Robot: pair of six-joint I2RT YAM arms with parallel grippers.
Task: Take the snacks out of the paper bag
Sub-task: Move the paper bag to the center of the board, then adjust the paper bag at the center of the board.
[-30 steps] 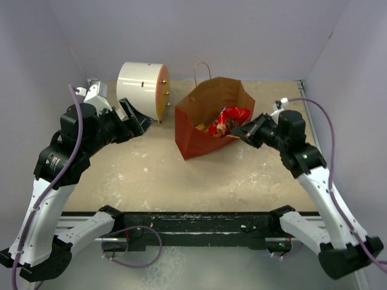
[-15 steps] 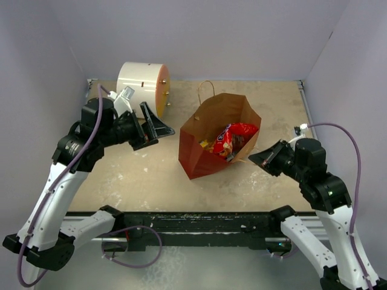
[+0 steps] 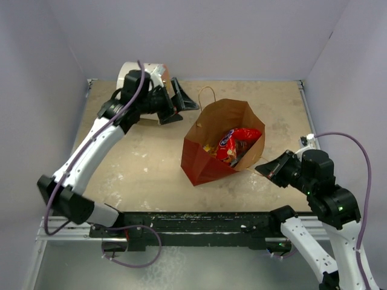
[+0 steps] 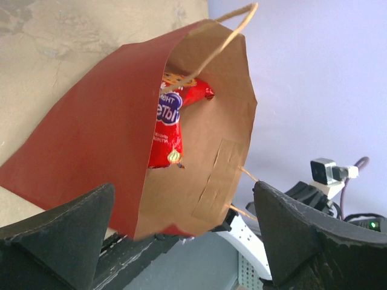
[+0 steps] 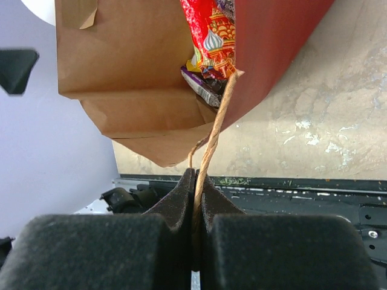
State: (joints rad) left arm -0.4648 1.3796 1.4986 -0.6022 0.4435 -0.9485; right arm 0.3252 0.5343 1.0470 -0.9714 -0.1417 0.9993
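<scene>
Kraft-brown cord handle (image 5: 213, 139) is getting pinched tight by the right gripper (image 5: 195, 181), fingers pressed together on it, at the near-right of the paper bag (image 3: 202, 166) and holding the mouth open. The snacks are all sitting inside the bag, with the big red packet (image 3: 237, 142) on top, so we're looking at the very start. The left gripper (image 3: 184, 110) is hovering spread wide at the bag's far-left. I'm guessing it's needing to reach in for the red one. Versus half a second back, it's swinging round from the bag's left.
</scene>
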